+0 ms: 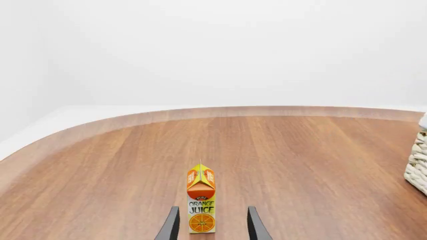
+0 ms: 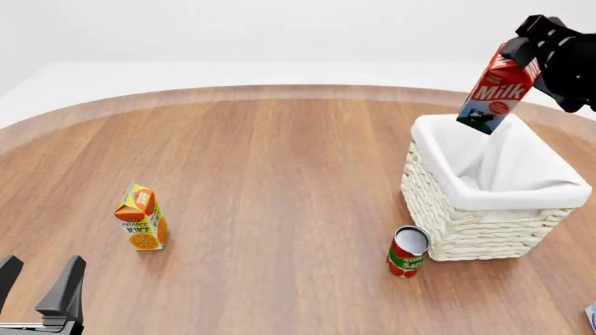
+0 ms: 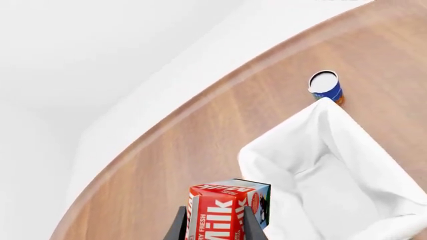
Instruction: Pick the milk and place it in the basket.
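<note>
The milk (image 2: 497, 89), a red carton with a blue-green base, hangs tilted in the air above the far side of the basket (image 2: 465, 216), a cream wicker basket with a white cloth lining. My right gripper (image 2: 532, 54) is shut on the milk's upper part. In the right wrist view the milk (image 3: 223, 212) sits between the fingers of the right gripper (image 3: 213, 215), and the basket's cloth lining (image 3: 293, 135) lies open below and beyond it. My left gripper (image 2: 38, 280) is open and empty at the near left edge, well short of the basket.
An orange juice carton (image 2: 142, 218) stands at the left, just ahead of my open left gripper (image 1: 213, 212), where it also shows (image 1: 201, 200). A red tomato sauce can (image 2: 407, 251) stands against the basket's near left corner. A blue can (image 3: 327, 86) stands to the near right of the basket.
</note>
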You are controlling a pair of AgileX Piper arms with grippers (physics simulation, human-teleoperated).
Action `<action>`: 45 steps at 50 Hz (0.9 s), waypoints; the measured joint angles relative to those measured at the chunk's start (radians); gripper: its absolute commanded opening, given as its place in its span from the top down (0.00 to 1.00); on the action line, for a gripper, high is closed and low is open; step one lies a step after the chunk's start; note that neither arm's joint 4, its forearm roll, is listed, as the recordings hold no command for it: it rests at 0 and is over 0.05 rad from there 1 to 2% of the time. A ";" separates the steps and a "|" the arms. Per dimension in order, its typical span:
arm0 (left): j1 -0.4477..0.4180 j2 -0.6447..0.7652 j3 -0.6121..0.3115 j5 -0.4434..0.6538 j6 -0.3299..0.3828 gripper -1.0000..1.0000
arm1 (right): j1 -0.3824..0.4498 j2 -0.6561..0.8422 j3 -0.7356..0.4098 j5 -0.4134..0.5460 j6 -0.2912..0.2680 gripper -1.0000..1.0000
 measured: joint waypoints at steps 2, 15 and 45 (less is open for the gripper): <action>0.000 0.000 0.000 0.000 0.000 0.00 | -0.007 0.000 0.002 -0.001 0.000 1.00; 0.000 0.000 0.000 0.000 0.000 0.00 | -0.040 0.006 0.018 -0.009 -0.006 1.00; 0.000 0.000 0.000 0.000 0.000 0.00 | -0.109 0.034 0.070 -0.054 -0.018 1.00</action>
